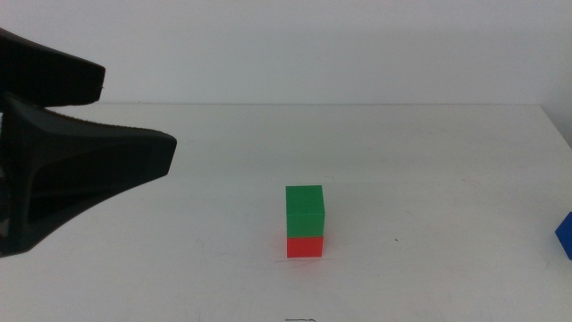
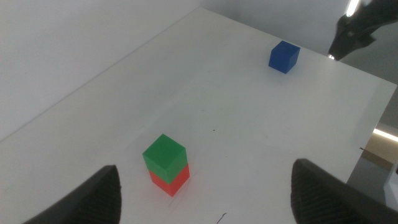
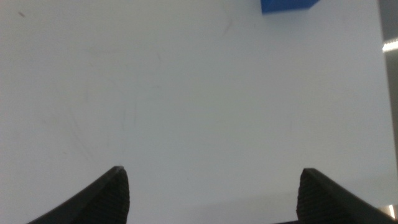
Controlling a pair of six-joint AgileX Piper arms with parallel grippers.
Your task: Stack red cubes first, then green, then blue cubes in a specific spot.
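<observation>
Tabletop point(image 1: 429, 143): plain white surface carrying everything, with no outline marking the stacking spot.
Left gripper point(image 1: 134, 121): hanging above the table at the left of the middle view, well apart from the stack; its jaws are standing spread wide with nothing between them, as its own wrist view is also showing point(image 2: 205, 186).
Right gripper point(image 3: 211, 186): out of the middle view; its wrist camera is showing the jaws spread and empty over bare table, with the blue cube lying ahead of them, not yet between them.
Stack: the green cube point(image 1: 304, 213) is sitting squarely on the red cube point(image 1: 304, 246) near the table's middle — two of three levels are done, judging by how they are lying.
Blue cube point(image 1: 564, 235): resting alone at the table's right edge, well apart from the stack, clearer in the left wrist view point(image 2: 284, 56).
Handling: the blue cube is looking rigid, light and matte, so it is probably not slippery; gripping two opposite flat side faces, jaws square to them, should be holding it level.
Risk: a tilted release or a nudge is likely to be toppling the stack — it is narrow.
</observation>
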